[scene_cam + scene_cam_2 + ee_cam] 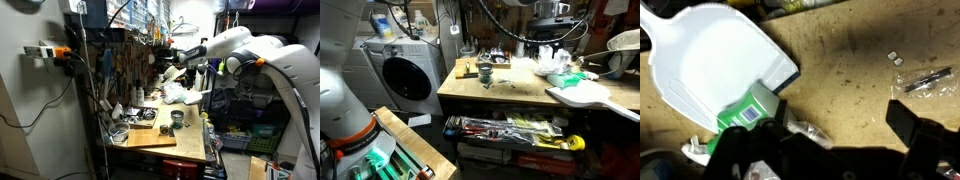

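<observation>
My gripper (840,120) is open and empty, and hangs above the bare wooden workbench top (850,60). Its left finger is close to a green box (748,112) and a crumpled clear wrapper (805,130). A white dustpan (715,60) lies beside the green box at the upper left. In both exterior views the gripper (168,60) (548,28) is held above a pile of white and green items (560,70) on the bench. The dustpan (582,95) lies at the bench's front edge.
Small metal bits (896,59) and a dark tool in a clear bag (928,80) lie to the right. A grey cup (177,116) stands by a wooden board (150,132). A washing machine (405,75) stands beside the bench, which has an open tool drawer (510,130) under it.
</observation>
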You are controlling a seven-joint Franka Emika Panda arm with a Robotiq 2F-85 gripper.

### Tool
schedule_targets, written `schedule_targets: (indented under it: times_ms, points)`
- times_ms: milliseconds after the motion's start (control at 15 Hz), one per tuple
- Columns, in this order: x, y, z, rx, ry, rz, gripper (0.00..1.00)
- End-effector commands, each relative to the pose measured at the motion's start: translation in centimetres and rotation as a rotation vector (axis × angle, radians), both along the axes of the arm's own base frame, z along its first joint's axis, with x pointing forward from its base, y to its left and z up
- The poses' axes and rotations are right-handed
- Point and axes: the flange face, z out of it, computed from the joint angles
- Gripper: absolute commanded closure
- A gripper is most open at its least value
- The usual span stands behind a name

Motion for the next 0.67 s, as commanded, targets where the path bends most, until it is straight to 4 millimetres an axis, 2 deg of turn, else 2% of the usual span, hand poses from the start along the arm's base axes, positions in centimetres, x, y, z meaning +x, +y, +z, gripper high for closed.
schedule_targets:
  times_ms: [0, 200, 267, 600]
  points:
    - [-4.9, 2.3, 1.8, -0.005, 0.054, -0.186, 0.0]
    - [-7.8, 3.7, 3.5, 0.086, 0.032, -0.31, 0.0]
    - [-8.3, 4.8, 4.9, 0.096, 0.02, -0.335, 0.0]
    - [-10.4, 9.1, 6.4, 0.226, -0.063, -0.45, 0.0]
